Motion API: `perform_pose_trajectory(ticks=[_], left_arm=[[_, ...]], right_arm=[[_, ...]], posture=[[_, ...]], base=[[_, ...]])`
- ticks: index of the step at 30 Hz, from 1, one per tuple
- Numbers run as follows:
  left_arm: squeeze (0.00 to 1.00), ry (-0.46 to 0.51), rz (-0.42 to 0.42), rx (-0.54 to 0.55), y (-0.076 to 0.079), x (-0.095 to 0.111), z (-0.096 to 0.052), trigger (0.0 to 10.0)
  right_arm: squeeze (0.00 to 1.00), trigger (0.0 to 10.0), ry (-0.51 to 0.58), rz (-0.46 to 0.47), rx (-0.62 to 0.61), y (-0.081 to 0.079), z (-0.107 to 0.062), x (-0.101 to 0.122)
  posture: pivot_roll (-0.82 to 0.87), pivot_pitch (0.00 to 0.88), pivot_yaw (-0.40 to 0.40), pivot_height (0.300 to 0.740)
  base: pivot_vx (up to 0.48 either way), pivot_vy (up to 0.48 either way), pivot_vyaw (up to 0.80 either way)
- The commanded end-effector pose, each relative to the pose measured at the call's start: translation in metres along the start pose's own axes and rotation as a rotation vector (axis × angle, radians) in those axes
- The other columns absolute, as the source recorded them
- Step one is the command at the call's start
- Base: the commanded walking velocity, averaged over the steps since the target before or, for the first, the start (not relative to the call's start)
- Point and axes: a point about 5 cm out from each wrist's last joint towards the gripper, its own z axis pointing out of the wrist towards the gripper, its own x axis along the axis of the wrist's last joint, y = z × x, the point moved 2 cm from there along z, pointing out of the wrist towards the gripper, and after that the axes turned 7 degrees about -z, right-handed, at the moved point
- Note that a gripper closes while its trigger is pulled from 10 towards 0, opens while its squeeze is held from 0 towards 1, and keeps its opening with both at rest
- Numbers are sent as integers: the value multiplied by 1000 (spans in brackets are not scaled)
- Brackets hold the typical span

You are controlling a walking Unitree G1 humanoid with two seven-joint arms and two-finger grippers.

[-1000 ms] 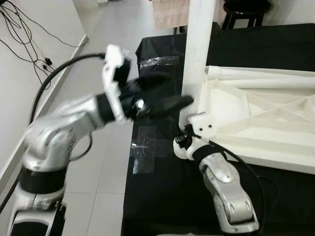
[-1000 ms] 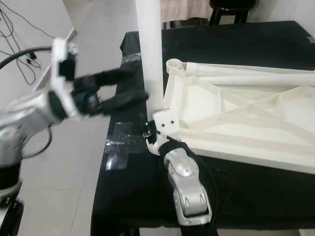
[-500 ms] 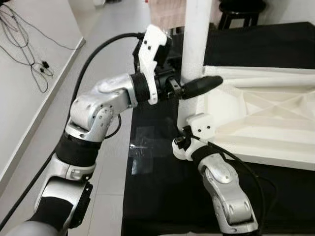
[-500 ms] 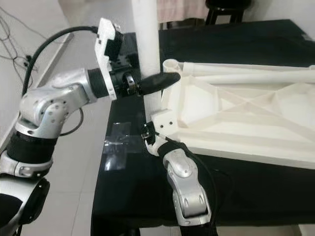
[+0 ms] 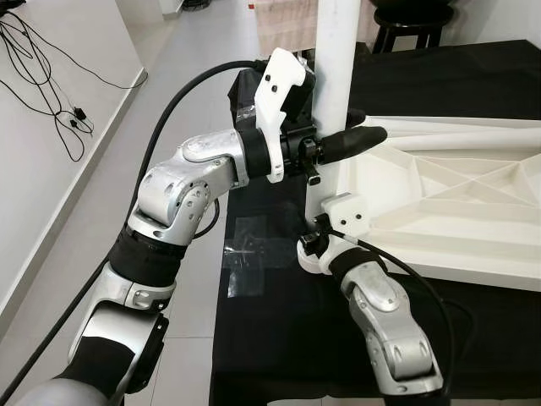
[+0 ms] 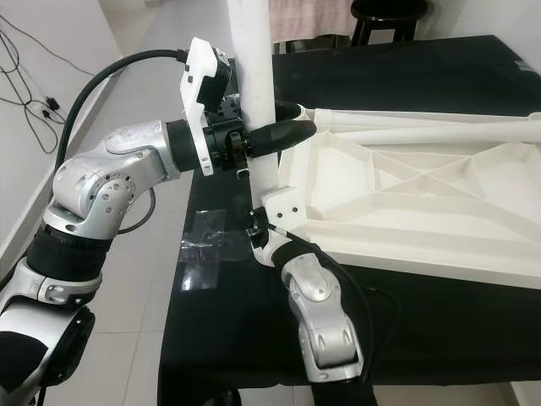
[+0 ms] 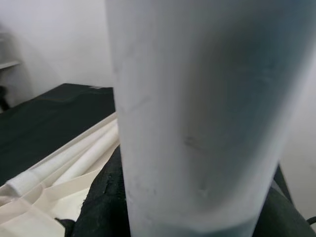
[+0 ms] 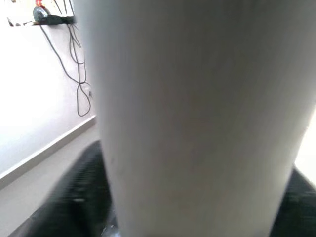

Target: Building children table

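A white table top (image 5: 439, 203) lies upside down on the black-covered table (image 5: 279, 338). A thick white table leg (image 5: 338, 51) stands upright at its near left corner. My left gripper (image 5: 370, 123) reaches in from the left at mid-height, one black finger before the leg and one behind it, shut on it. My right gripper (image 5: 319, 227) sits at the foot of the leg, under its white wrist mount (image 5: 345, 213). In the right wrist view the table leg (image 8: 197, 113) is very close, with dark fingers (image 8: 74, 197) on both sides.
Clear tape patches (image 5: 245, 254) lie on the black cover near its left edge. Grey tiled floor (image 5: 169, 76) runs along the left, with cables (image 5: 51, 76) on the wall. A black stool (image 5: 414, 17) stands behind the table.
My left arm has swung in from the left and set its fingers around the upright leg. The right arm and the table top have stayed put.
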Motion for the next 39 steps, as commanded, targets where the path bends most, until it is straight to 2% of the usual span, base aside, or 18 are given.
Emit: perform_pose_trajectory(ticks=[1, 6, 7, 8, 9, 10, 11, 13, 14, 17, 21, 22, 23, 29, 36, 37, 38, 39], left_arm=[[0, 15, 22, -8, 5, 2, 2, 0], [0, 15, 20, -14, 6, 0, 3, 0], [0, 13, 20, -16, 7, -1, 4, 0], [0, 12, 18, -19, 8, -2, 4, 0], [0, 12, 18, -19, 8, -2, 4, 0], [0, 12, 17, -22, 9, -2, 5, 0], [0, 16, 14, -23, 10, -3, 5, 0], [0, 16, 14, -23, 10, -3, 5, 0], [0, 22, 12, -23, 13, -1, 8, 0], [0, 32, 6, -23, 17, 0, 11, 0], [0, 38, 1, -21, 19, 1, 12, 0], [0, 41, -1, -18, 19, 1, 12, 0], [0, 44, -3, -14, 19, 1, 12, 0], [0, 51, -6, -6, 19, 1, 12, 0], [0, 53, -2, 1, 18, 1, 12, 0], [1000, 43, -5, 13, 17, -1, 12, 4549], [1000, 43, -5, 13, 17, -1, 12, 4549], [1000, 32, -8, 43, 14, -2, 11, 10000]], right_arm=[[1000, 10000, 38, 32, 83, 1, 10, 8], [1000, 10000, 77, 20, 218, 8, 20, 20], [1000, 10000, 95, 2, 287, 12, 24, 27], [620, 10000, 118, -45, 391, 12, 27, 34], [620, 10000, 118, -45, 391, 12, 27, 34], [0, 10000, 118, -84, 483, 13, 30, 38], [0, 10000, 117, -139, 567, 13, 34, 41], [0, 10000, 117, -139, 567, 13, 34, 41], [0, 10000, 105, -188, 656, 11, 37, 42], [0, 10000, 83, -219, 747, 13, 46, 44], [0, 10000, 73, -190, 778, 18, 55, 46], [0, 4118, 69, -177, 791, 19, 58, 45], [0, 0, 63, -168, 811, 21, 60, 44], [0, 0, 52, -148, 882, 21, 61, 41], [0, 0, 49, -142, 891, 21, 63, 37], [0, 0, 50, -136, 849, 21, 64, 35], [0, 0, 50, -136, 849, 21, 64, 35], [0, 0, 22, -90, 725, 21, 65, 28]], posture=[[61, 133, 95, 740], [59, 128, 95, 740], [56, 125, 94, 740], [55, 123, 93, 740], [55, 123, 93, 740], [55, 124, 92, 740], [54, 122, 92, 740], [54, 122, 92, 740], [54, 123, 89, 740], [54, 126, 81, 740], [56, 129, 77, 740], [55, 133, 73, 740], [57, 137, 69, 740], [54, 143, 65, 740], [47, 147, 64, 740], [41, 149, 63, 740], [41, 149, 63, 740], [36, 154, 56, 740]], base=[[0, 0, 0], [0, 0, 0], [0, 0, 0], [0, 0, 0], [0, 0, 0], [0, 0, 0], [0, 0, 0], [0, 0, 0], [0, 0, 0], [0, 0, 0], [0, 0, 0], [0, 0, 0], [0, 0, 0], [0, 0, 0], [0, 0, 0], [0, 0, 0], [0, 0, 0], [0, 0, 0]])
